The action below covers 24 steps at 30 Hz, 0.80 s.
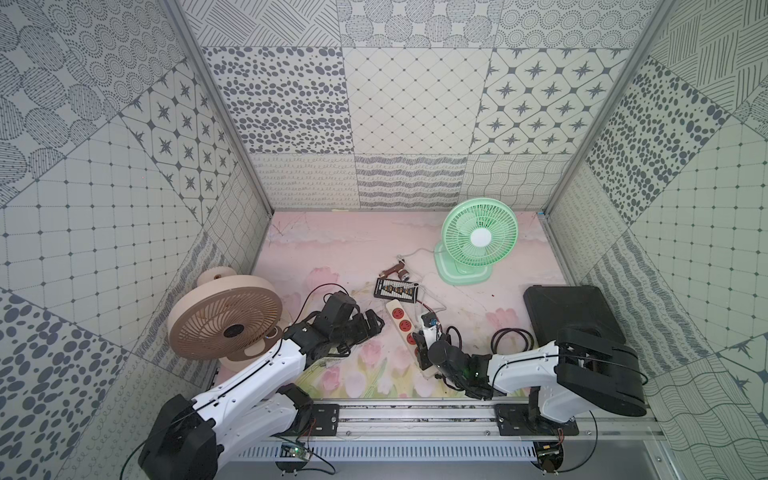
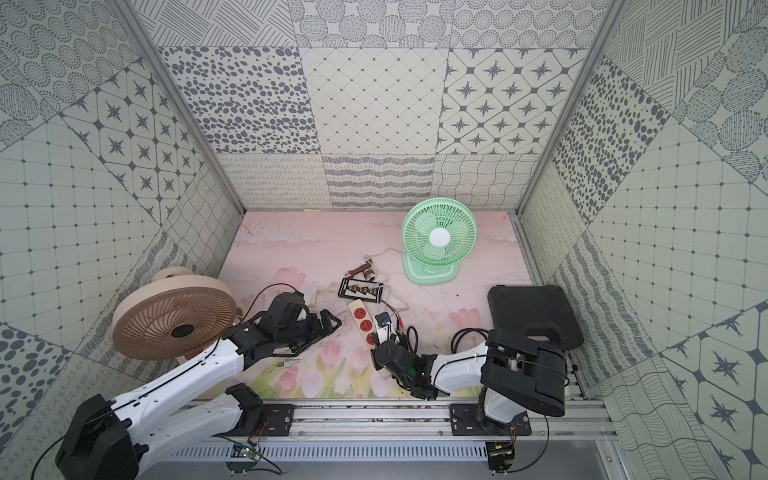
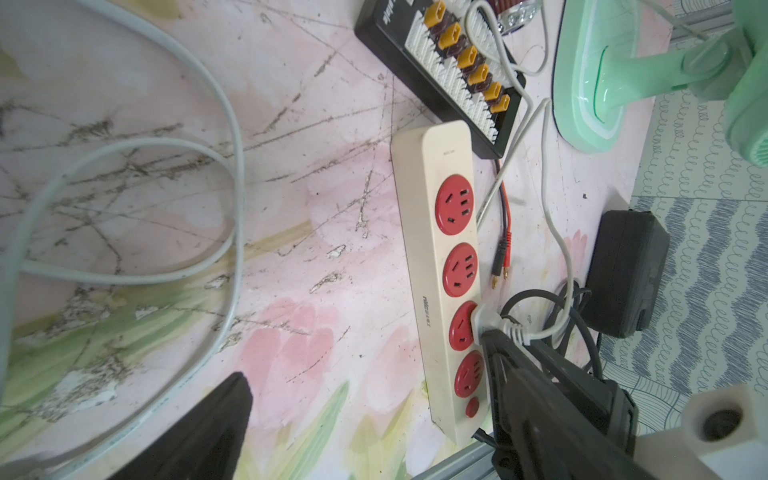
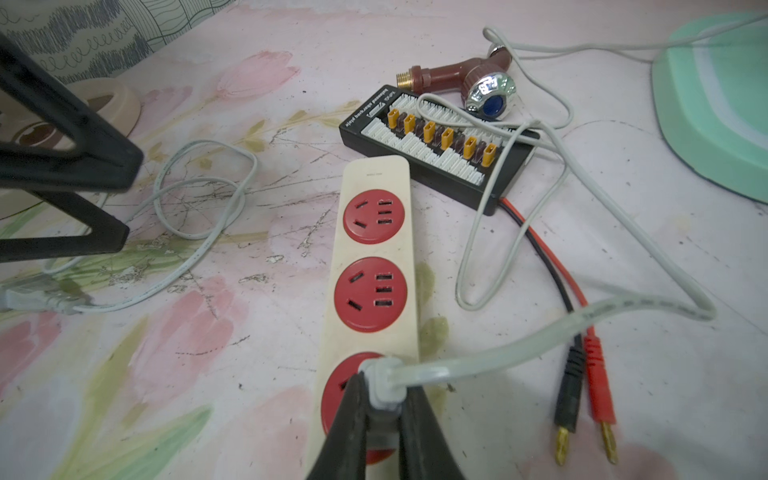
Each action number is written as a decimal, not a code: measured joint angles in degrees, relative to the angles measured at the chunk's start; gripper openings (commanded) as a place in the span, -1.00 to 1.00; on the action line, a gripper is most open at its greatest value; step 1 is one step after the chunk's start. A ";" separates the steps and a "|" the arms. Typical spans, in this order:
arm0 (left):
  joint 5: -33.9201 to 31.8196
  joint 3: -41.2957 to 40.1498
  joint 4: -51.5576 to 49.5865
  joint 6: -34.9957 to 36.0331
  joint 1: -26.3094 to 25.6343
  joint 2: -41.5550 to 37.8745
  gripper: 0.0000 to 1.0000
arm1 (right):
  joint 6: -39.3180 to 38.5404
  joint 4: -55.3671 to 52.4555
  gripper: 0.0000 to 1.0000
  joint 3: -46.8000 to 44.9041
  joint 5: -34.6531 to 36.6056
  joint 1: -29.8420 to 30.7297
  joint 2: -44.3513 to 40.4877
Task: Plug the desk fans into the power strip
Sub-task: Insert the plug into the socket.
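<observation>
The green desk fan (image 1: pixel 480 237) (image 2: pixel 440 237) stands at the back right, and its grey-white cord runs forward. The cream power strip (image 1: pixel 394 306) (image 2: pixel 356 306) (image 3: pixel 432 232) (image 4: pixel 370 174) lies mid-table with its red sockets up. My right gripper (image 1: pixel 426 338) (image 2: pixel 386 334) (image 4: pixel 380 388) is shut on the cord's grey plug (image 4: pixel 380 376) (image 3: pixel 484 320). The plug sits on the third red socket with its prongs hidden. My left gripper (image 1: pixel 372 324) (image 2: pixel 330 322) (image 3: pixel 382 386) stands open and holds nothing, just left of the strip.
A beige fan (image 1: pixel 224 324) stands front left and a black case (image 1: pixel 569 311) front right. Behind the strip lie a black connector board (image 1: pixel 395 289) and a brown nozzle (image 1: pixel 395 270). Red and black leads (image 4: pixel 598 374) and a loose white cable (image 4: pixel 199 208) flank it.
</observation>
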 measured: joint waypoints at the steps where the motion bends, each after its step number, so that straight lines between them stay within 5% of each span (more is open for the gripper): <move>1: -0.07 0.00 0.00 0.00 0.00 0.00 0.99 | 0.13 0.24 -1.00 0.02 0.50 0.24 0.24; 24: -1.36 0.02 -0.37 0.17 -0.02 -0.39 0.99 | 2.62 0.28 -1.00 1.14 8.52 4.20 3.52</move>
